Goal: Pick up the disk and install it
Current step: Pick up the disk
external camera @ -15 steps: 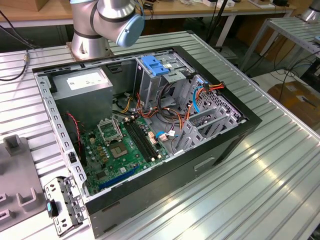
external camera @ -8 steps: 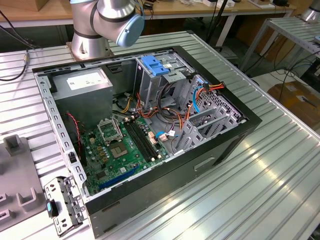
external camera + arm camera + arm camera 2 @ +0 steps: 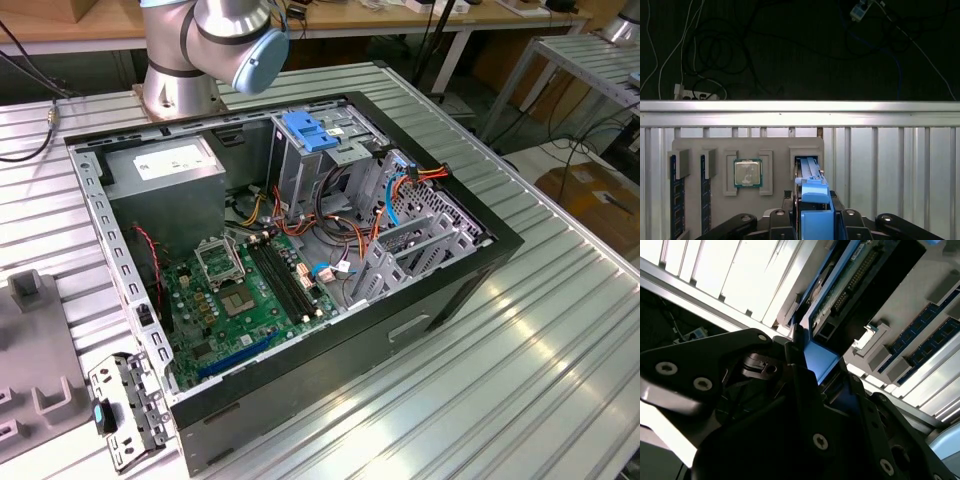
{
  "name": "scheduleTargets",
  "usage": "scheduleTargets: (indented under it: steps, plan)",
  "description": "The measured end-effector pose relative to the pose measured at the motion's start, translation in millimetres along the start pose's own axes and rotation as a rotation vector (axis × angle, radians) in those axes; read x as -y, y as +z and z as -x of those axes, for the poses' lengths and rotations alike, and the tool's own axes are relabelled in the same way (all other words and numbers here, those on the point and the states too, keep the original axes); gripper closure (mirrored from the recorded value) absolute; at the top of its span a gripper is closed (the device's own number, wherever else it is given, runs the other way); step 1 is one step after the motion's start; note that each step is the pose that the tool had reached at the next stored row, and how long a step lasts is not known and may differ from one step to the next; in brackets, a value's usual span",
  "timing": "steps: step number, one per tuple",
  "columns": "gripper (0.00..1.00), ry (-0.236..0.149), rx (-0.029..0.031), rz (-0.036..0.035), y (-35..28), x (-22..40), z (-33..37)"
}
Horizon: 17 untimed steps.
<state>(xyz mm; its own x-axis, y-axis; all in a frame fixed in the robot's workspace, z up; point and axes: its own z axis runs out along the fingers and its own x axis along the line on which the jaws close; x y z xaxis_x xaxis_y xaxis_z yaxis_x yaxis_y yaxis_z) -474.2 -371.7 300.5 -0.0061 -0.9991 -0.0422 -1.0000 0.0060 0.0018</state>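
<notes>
In both wrist views the end effector (image 3: 816, 214) is clenched on the disk (image 3: 812, 192): its black fingers (image 3: 796, 210) press against the two sides of the bright blue carrier frame. In the second wrist view the end effector (image 3: 821, 369) has the blue frame between its fingers (image 3: 795, 371). Beyond them the disk (image 3: 847, 287) shows a face with a green circuit board and a row of connector pins.

In the first wrist view the disk stands on edge. Its far end is at a raised slot of a grey holder tray (image 3: 780, 205), and I cannot tell whether it still sits in that slot. On the same tray lie a processor chip (image 3: 747, 173) in its own recess and two memory modules (image 3: 674, 197) near the tray's other end. The tray rests on the ribbed aluminium table (image 3: 890, 170). Past the table's edge, cables (image 3: 715, 50) lie on a dark floor.

In the exterior view an open computer case (image 3: 420, 330) lies on the table (image 3: 540, 380), showing its green motherboard (image 3: 240, 300), a grey power supply (image 3: 165, 175) and a metal drive cage (image 3: 300, 175) with a blue handle on top. Behind the case stands the robot arm (image 3: 215, 40).
</notes>
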Motion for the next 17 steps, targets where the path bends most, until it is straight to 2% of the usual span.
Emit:
scheduleTargets:
  steps: [7,17]
  plan:
    - [0.63,0.0,0.0001,-0.0002,-5.2,0.0,0.2]
    - [0.63,-0.011,-0.0001,0.0005,-5.4,0.0,0.2]
